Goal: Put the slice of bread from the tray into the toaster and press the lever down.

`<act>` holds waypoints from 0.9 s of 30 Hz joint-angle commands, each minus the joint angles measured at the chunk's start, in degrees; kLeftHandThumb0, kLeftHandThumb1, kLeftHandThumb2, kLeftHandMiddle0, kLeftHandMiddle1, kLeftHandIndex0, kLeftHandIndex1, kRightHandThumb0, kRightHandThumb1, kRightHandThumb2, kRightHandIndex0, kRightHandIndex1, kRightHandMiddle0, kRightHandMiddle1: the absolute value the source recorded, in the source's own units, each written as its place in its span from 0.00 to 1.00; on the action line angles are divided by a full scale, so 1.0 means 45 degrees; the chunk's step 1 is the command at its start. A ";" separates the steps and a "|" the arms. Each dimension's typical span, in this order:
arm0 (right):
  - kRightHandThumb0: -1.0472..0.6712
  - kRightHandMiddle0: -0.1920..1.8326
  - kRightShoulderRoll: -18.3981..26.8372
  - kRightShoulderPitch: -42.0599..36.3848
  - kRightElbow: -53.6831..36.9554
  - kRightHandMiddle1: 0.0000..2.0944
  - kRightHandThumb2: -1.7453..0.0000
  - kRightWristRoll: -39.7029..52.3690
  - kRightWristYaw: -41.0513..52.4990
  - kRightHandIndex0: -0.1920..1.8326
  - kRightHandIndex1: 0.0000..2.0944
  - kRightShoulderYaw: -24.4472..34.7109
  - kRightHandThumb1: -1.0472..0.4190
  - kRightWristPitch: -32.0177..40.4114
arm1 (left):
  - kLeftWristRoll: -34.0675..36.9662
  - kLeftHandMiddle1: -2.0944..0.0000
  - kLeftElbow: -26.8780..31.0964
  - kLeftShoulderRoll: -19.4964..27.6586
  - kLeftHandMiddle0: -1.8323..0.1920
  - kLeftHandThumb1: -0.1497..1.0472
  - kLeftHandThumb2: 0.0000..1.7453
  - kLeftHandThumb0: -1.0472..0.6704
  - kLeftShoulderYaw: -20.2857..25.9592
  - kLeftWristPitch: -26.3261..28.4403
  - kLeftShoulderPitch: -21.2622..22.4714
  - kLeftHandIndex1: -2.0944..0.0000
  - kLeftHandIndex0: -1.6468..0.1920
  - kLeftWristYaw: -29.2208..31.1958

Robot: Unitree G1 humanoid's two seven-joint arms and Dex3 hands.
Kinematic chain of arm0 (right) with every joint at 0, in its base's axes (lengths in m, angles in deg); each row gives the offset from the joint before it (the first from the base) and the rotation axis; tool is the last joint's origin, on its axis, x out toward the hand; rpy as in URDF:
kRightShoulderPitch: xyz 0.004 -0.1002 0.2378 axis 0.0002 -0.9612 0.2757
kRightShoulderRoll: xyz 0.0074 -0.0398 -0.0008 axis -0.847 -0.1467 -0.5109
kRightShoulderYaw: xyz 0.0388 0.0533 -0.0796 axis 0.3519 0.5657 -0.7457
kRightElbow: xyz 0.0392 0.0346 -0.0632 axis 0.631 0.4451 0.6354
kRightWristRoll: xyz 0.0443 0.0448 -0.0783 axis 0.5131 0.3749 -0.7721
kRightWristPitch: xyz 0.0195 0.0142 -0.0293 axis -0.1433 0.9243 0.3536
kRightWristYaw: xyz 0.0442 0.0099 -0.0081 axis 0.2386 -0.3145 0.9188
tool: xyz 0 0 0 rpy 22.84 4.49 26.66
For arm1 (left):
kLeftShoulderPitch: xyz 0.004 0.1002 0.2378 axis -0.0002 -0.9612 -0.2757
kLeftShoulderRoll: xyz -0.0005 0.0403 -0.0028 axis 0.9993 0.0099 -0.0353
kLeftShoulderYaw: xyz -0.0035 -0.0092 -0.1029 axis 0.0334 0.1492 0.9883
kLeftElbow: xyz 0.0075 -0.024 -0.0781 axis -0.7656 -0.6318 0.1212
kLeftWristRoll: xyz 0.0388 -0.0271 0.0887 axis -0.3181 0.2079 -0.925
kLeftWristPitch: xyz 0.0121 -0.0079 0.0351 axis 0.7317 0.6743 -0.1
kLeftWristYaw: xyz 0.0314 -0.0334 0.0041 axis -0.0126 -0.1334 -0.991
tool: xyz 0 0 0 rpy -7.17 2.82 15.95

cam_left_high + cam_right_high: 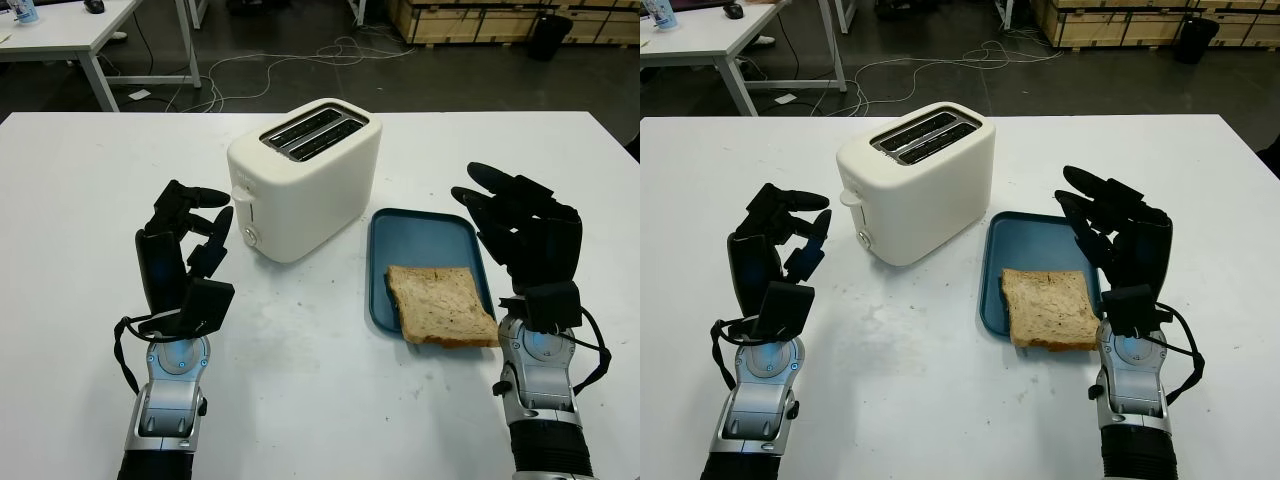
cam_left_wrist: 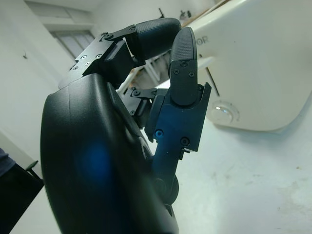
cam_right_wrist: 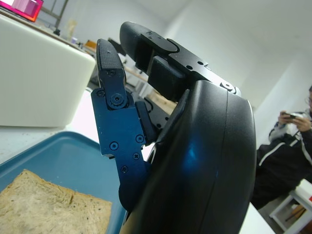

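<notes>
Brown-crusted bread slice (image 1: 442, 304) flat on blue tray (image 1: 382, 266)

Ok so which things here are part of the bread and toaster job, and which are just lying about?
Part of the job:
slice of bread
blue tray
toaster with its lever
left hand, shut, left of the toaster
right hand, open, right of the tray

Just lying about:
cables on the floor
other table behind

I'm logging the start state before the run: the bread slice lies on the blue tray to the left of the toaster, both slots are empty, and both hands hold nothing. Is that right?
One detail is off: the blue tray with the bread slice lies to the right of the toaster, as the left eye view shows. The slots are empty, and the left hand and right hand are empty.
</notes>
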 commanded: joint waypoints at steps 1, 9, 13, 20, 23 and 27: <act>0.40 0.59 -0.0026 -0.0029 -0.0271 0.00 0.93 0.0033 0.0005 0.66 0.00 -0.0023 0.09 0.0145 | -0.0012 0.23 -0.0017 0.0028 0.59 0.89 0.20 0.34 -0.0029 -0.0206 0.0094 0.40 0.59 0.0023; 0.41 0.59 0.0077 -0.0092 -0.0197 0.00 0.93 -0.0148 0.0022 0.66 0.00 -0.0050 0.09 0.0125 | 0.0109 0.24 -0.0083 0.0021 0.59 0.89 0.20 0.34 -0.0055 -0.0357 0.0079 0.41 0.59 0.0079; 0.41 0.58 0.0507 -0.0454 -0.0505 0.00 0.94 -0.0989 0.0104 0.65 0.00 -0.0209 0.09 0.0151 | 0.0038 0.23 -0.0079 0.0060 0.58 0.89 0.20 0.35 -0.0026 -0.0395 0.0034 0.41 0.58 0.0035; 0.30 0.43 0.3134 -0.3025 -0.2622 0.00 1.00 -0.5984 -0.0022 0.48 0.00 -0.0417 0.12 -0.1187 | 0.0165 0.23 -0.0047 0.0080 0.59 0.89 0.20 0.34 0.0005 -0.0285 0.0010 0.41 0.59 0.0174; 0.24 0.37 0.4101 -0.4506 -0.3724 0.00 0.99 -0.7247 0.0282 0.39 0.00 -0.0397 0.14 -0.1342 | 0.0301 0.24 -0.0022 0.0043 0.60 0.89 0.20 0.35 0.0009 -0.0236 0.0043 0.42 0.59 0.0289; 0.21 0.30 0.4647 -0.5429 -0.4370 0.00 0.99 -0.8199 0.0300 0.30 0.00 -0.0499 0.13 -0.1252 | 0.0163 0.24 -0.0030 0.0080 0.60 0.89 0.20 0.33 -0.0020 -0.0145 0.0132 0.42 0.59 0.0261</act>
